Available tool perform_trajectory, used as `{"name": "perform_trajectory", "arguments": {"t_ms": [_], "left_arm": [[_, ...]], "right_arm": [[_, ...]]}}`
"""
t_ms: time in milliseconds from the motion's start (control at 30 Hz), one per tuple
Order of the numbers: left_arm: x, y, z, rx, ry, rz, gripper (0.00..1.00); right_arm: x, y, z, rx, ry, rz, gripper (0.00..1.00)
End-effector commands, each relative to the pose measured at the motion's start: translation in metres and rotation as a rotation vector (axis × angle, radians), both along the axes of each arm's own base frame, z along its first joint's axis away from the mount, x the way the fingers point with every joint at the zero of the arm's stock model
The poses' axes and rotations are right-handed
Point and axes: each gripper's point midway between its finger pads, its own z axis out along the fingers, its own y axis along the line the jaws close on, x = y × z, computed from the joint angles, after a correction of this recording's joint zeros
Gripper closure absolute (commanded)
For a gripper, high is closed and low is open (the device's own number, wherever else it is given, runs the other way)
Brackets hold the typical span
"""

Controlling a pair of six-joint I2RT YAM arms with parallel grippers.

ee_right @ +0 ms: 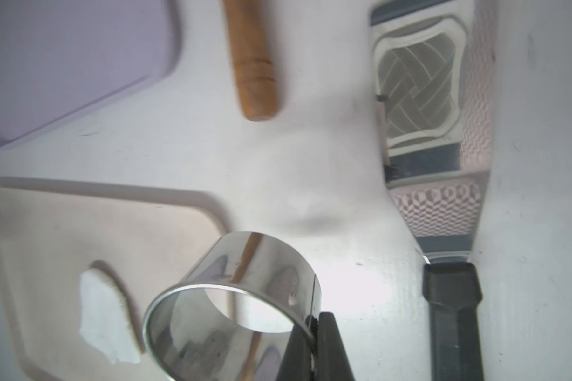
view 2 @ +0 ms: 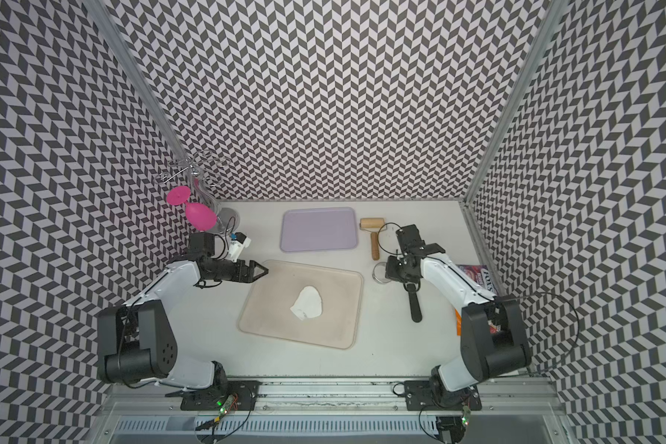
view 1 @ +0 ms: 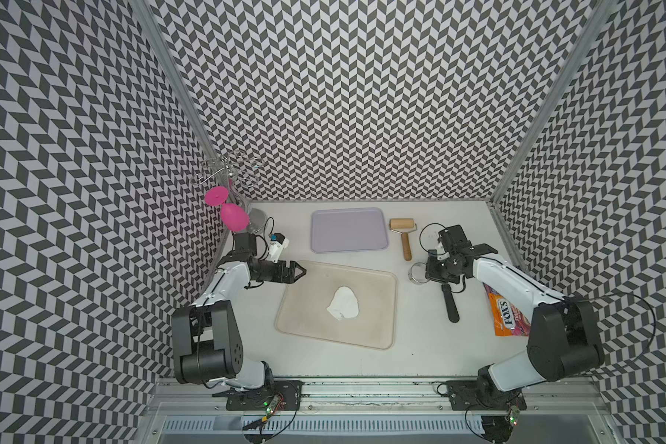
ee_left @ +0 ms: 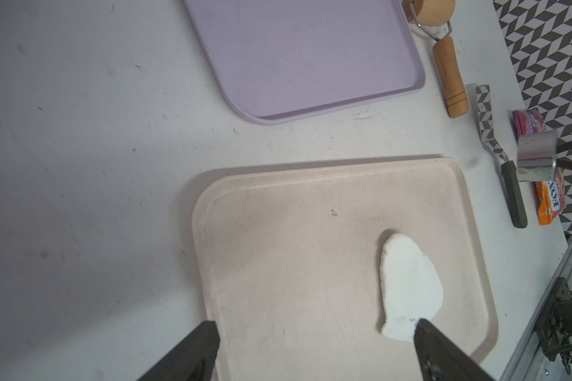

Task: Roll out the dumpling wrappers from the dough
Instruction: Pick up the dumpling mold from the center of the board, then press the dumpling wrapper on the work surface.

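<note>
Broadly, the counter point(view 1: 420, 353) carries a beige tray point(view 1: 300, 319) with a lilac tray point(view 1: 347, 230) behind it. Over the beige tray's far left corner hangs the left hand point(view 1: 302, 271), fingers spread wide. The dough point(view 1: 343, 303), a thin irregular sheet, lies near that tray's centre. The right hand point(ee_right: 313, 325) pinches the wall of the metal ring cutter point(ee_right: 261, 264) beside the beige tray.

Laboratory robot cell fitted out as a small baking station.
Enclosed by chevron-patterned walls point(view 1: 362, 96); left arm point(view 1: 227, 280) and right arm point(view 1: 508, 276) bolted to an aluminium rail point(view 1: 362, 389) at the front; white tabletop point(view 1: 420, 353) laid with a lilac tray point(view 1: 347, 230), a beige tray point(view 1: 312, 288), a rolling pin point(view 1: 403, 234), a spatula point(view 1: 450, 303) and a metal ring cutter point(ee_right: 245, 264).
</note>
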Motion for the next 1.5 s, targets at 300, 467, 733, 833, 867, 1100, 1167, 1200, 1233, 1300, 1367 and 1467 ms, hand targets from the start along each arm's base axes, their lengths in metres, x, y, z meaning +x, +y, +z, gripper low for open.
{"name": "perform_trajectory", "arguments": {"t_ms": [300, 467, 733, 833, 867, 1100, 1167, 1200, 1233, 1300, 1367, 1467], "left_arm": [[0.007, 0.005, 0.011, 0.121, -0.053, -0.012, 0.12], [0.004, 0.008, 0.01, 0.143, -0.059, -0.005, 0.13], [-0.001, 0.005, -0.004, 0.127, -0.029, -0.003, 0.13], [0.0, 0.004, -0.003, 0.126, -0.033, -0.004, 0.12], [0.0, 0.005, -0.003, 0.126, -0.032, -0.001, 0.12], [-0.001, 0.004, -0.004, 0.125, -0.033, -0.003, 0.13], [-0.001, 0.004, -0.004, 0.125, -0.031, -0.004, 0.13], [-0.001, 0.004, -0.004, 0.125, -0.032, -0.003, 0.13], [-0.001, 0.005, -0.004, 0.126, -0.032, -0.003, 0.12], [-0.002, 0.004, -0.004, 0.123, -0.032, -0.005, 0.13], [-0.001, 0.004, -0.004, 0.125, -0.033, -0.005, 0.12], [-0.001, 0.004, -0.004, 0.124, -0.033, -0.005, 0.13]], "right_arm": [[-0.033, 0.19, 0.04, 0.041, -0.036, 0.369, 1.0], [-0.047, 0.227, 0.011, -0.006, 0.011, 0.44, 1.0], [-0.063, 0.241, -0.021, -0.1, 0.059, 0.49, 1.0], [-0.064, 0.24, -0.028, -0.117, 0.07, 0.49, 1.0], [-0.064, 0.239, -0.031, -0.129, 0.075, 0.488, 1.0], [-0.058, 0.235, -0.043, -0.192, 0.085, 0.464, 1.0], [-0.056, 0.234, -0.044, -0.203, 0.087, 0.457, 1.0], [-0.055, 0.233, -0.045, -0.209, 0.087, 0.456, 1.0], [-0.055, 0.233, -0.046, -0.215, 0.089, 0.453, 1.0], [-0.054, 0.232, -0.048, -0.223, 0.09, 0.455, 1.0], [-0.054, 0.233, -0.049, -0.225, 0.094, 0.457, 1.0], [-0.054, 0.232, -0.051, -0.23, 0.097, 0.456, 1.0]]}}
